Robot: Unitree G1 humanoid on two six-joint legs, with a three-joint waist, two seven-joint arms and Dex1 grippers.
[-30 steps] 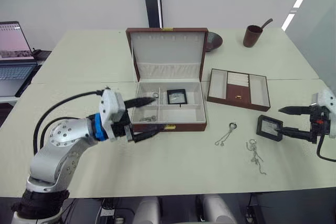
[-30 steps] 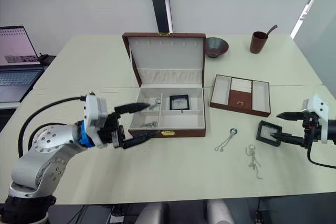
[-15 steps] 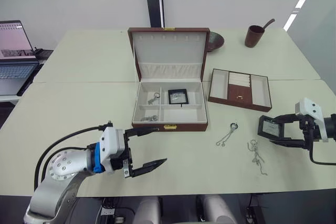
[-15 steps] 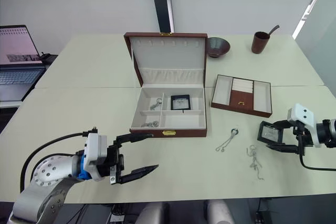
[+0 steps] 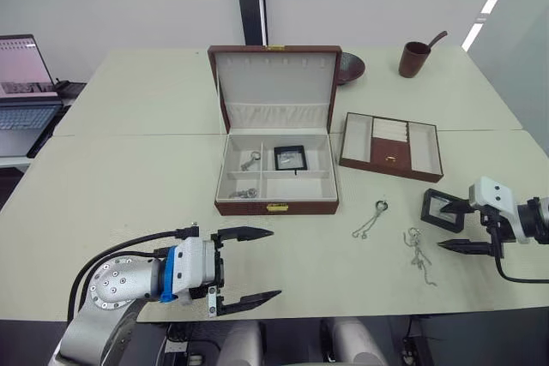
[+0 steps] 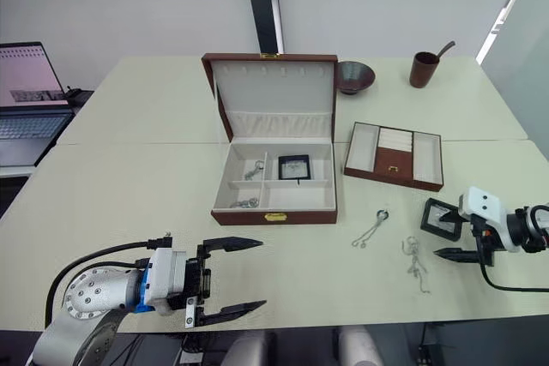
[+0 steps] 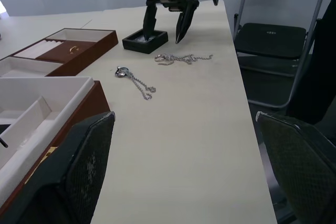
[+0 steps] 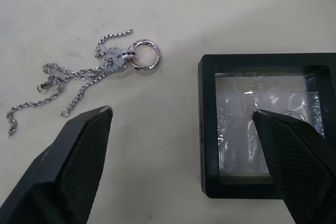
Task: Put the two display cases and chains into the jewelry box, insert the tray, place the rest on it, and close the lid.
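Observation:
The jewelry box (image 5: 274, 205) stands open at mid-table, lid up. It holds one black display case (image 5: 289, 157) and chains (image 5: 250, 160) in its left compartments. A second display case (image 5: 439, 209) lies on the table at the right. My right gripper (image 5: 455, 227) is open, one finger over this case's near edge and the other on its near side (image 8: 265, 124). Two chains (image 5: 371, 219) (image 5: 419, 255) lie between box and case. The brown tray (image 5: 390, 145) sits right of the box. My left gripper (image 5: 273, 263) hangs open and empty near the front edge.
A laptop (image 5: 21, 83) sits at the far left. A dark bowl (image 5: 350, 66) and a brown cup (image 5: 413, 57) stand behind the box. A folding chair stands past the table's front edge, toward the right.
My left gripper has pulled back from the jewelry box to the table's front edge, open and empty. The right gripper has shifted slightly by the display case.

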